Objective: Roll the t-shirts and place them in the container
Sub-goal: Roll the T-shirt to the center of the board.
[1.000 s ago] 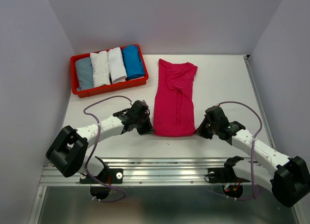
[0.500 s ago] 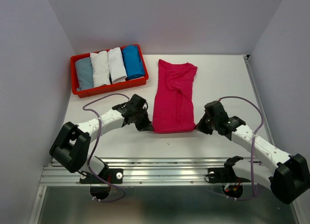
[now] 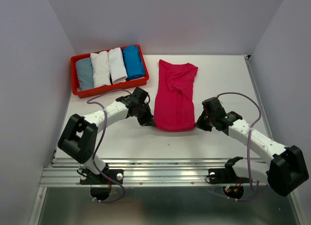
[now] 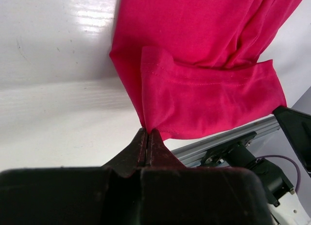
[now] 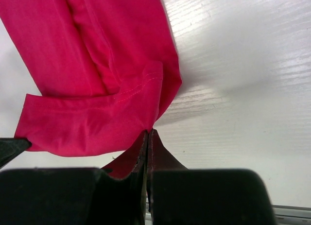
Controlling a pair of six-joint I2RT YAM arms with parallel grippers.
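Note:
A magenta-pink t-shirt (image 3: 175,96) lies folded lengthwise in a long strip on the white table. Its near hem is turned up and over onto the strip (image 4: 209,94) (image 5: 92,115). My left gripper (image 3: 151,122) is shut on the hem's near left corner (image 4: 146,125). My right gripper (image 3: 197,124) is shut on the near right corner (image 5: 150,127). Both corners are held a little above the table. Four other t-shirts sit rolled in the tray: grey-blue (image 3: 84,73), two white (image 3: 100,68) (image 3: 117,64) and bright blue (image 3: 132,61).
The red plastic tray (image 3: 111,87) stands at the back left, close to my left arm. Grey walls close in both sides and the back. A metal rail (image 3: 165,169) runs along the near table edge.
Both grippers have carried the shirt's near hem away from the table's front edge, folding it onto the strip. The shirt now looks shorter.

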